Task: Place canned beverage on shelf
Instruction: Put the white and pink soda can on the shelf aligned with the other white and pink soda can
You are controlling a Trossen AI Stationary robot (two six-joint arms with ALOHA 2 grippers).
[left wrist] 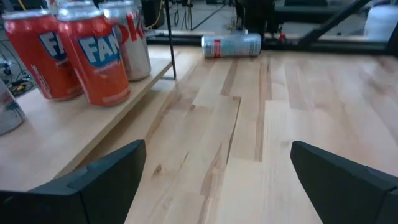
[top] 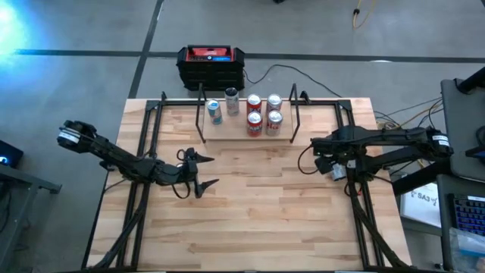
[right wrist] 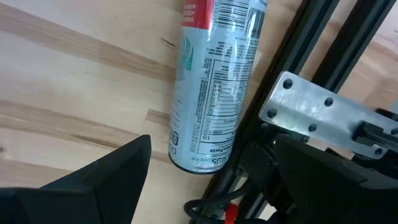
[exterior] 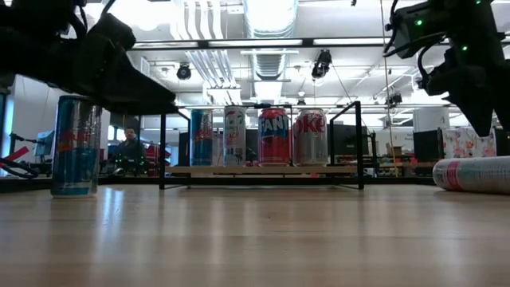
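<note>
A silver canned beverage with a red band (right wrist: 214, 81) lies on its side on the table near the right edge, also seen as a lying can (exterior: 474, 174) (left wrist: 231, 45). My right gripper (right wrist: 211, 186) (exterior: 482, 112) hangs open above it, pointing down, one finger on each side and clear of it. The shelf (top: 227, 133) (exterior: 263, 170) stands at the far middle with several upright cans (top: 255, 123) on its plank. My left gripper (top: 211, 170) (left wrist: 224, 186) waits open at the table's left middle, pointing right across the table. A blue can (exterior: 76, 146) stands on the table beside it.
A black-and-red box (top: 211, 67) sits beyond the far edge, with cables trailing right. The right arm's black frame and metal bracket (right wrist: 317, 115) lie right beside the lying can. Bare wood (top: 265, 205) stretches across the table's middle and near side.
</note>
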